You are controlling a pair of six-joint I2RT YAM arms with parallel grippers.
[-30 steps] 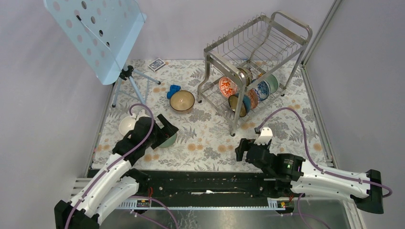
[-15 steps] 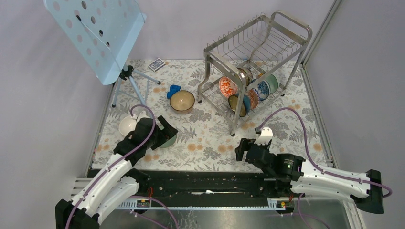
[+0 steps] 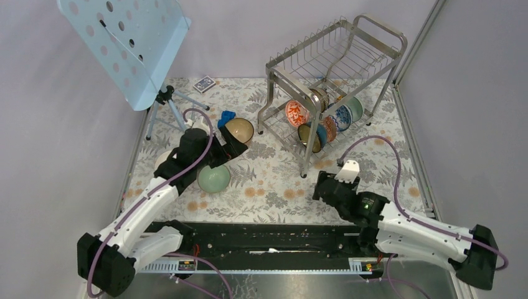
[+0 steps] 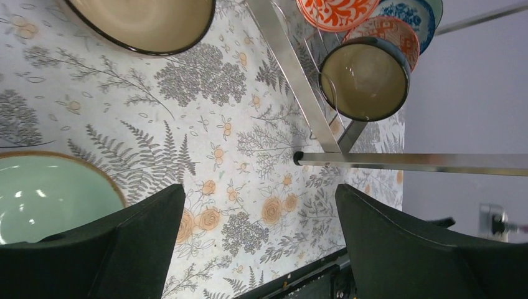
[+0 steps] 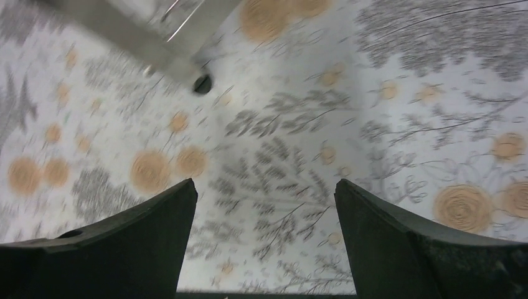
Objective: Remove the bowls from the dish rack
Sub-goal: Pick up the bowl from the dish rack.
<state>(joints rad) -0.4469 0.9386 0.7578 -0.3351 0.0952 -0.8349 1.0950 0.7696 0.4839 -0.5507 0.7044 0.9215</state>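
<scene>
The steel dish rack stands at the back right. On its lower tier sit several bowls on edge: an orange-red one, a dark one with a tan inside, a blue-and-white one and a pale green one. On the table lie a pale green bowl, a brown bowl and a white bowl half hidden by the left arm. My left gripper hangs open and empty between the green bowl and the brown bowl. My right gripper is open and empty near a rack foot.
A pale blue perforated music stand on a tripod fills the back left. A card deck lies at the back, and a small blue object sits beside the brown bowl. The rack's leg crosses the left wrist view.
The left arm has swung away from above the green bowl, towards the back and slightly to the right, and that bowl now shows in full. The right arm has edged slightly towards the rack.
</scene>
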